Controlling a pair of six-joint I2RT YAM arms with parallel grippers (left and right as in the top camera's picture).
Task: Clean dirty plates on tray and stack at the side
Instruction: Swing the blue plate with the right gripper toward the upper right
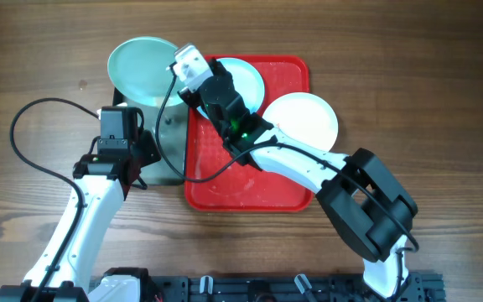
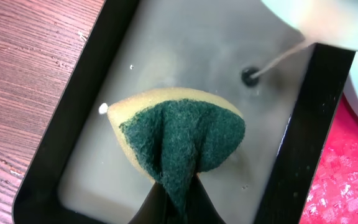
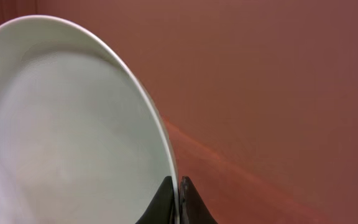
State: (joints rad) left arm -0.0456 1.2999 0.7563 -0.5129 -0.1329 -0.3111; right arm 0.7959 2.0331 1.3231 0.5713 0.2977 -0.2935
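Note:
My right gripper (image 3: 179, 199) is shut on the rim of a light blue plate (image 3: 67, 124) and holds it tilted. In the overhead view this plate (image 1: 141, 67) hangs over the far end of the dark grey tray (image 1: 170, 143), with the gripper (image 1: 179, 71) at its right rim. A second light blue plate (image 1: 251, 80) lies on the red tray (image 1: 250, 189), partly hidden by the right arm. A white plate (image 1: 304, 117) rests over the red tray's right rim. My left gripper (image 2: 176, 202) is shut on a green and yellow sponge (image 2: 179, 134) over the grey tray (image 2: 185, 50).
The grey tray holds a thin wet film and a few crumbs. It stands against the red tray's left rim (image 2: 347, 180). The held plate's edge (image 2: 328, 18) shows above the grey tray's far end. Wooden table (image 1: 409, 84) surrounds both trays.

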